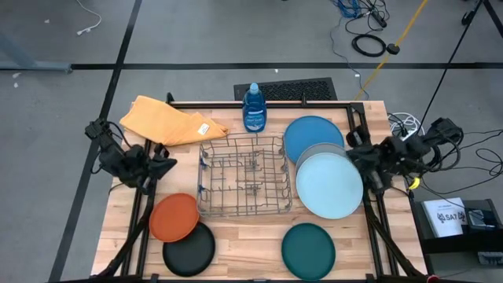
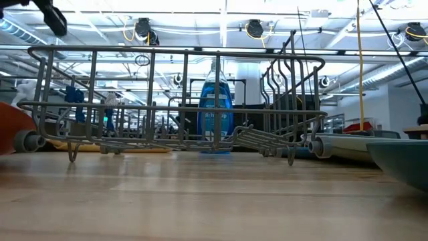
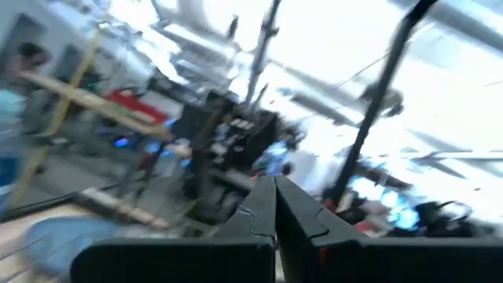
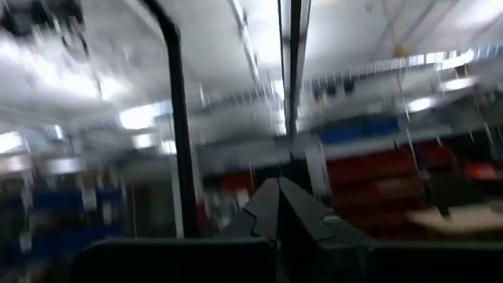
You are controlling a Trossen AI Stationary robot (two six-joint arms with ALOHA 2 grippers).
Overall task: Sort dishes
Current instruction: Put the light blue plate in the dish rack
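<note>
The left jaws [image 1: 167, 163] hang at the left edge of the worktop [image 1: 244, 232], closed on nothing; in the left wrist view the two fingers [image 3: 259, 212] meet tip to tip with only the room behind them. The right jaws [image 1: 355, 153] hang at the right edge, likewise closed and empty, their fingers [image 4: 267, 208] pressed together in the right wrist view. Between the two sets of jaws stands the wire rack [image 1: 245, 174], with no plate in it. Just in front of the left jaws, toward the near edge, lies the orange plate [image 1: 174, 217], and the black plate [image 1: 189, 248] lies nearer still, partly under the orange one. Beside the right jaws, on the side toward the rack, three plates overlap in a stack: the blue plate [image 1: 311, 135] farthest back, the grey plate [image 1: 314, 151] showing as a sliver over it, and the light blue plate [image 1: 329, 185] on top and nearest the front. The dark teal plate [image 1: 308, 248] lies alone near the front edge, apart from the stack and well clear of the right jaws. Behind the left jaws an orange cloth [image 1: 168, 123] lies crumpled at the back corner, and a blue soap bottle [image 1: 254, 108] stands upright behind the rack.
</note>
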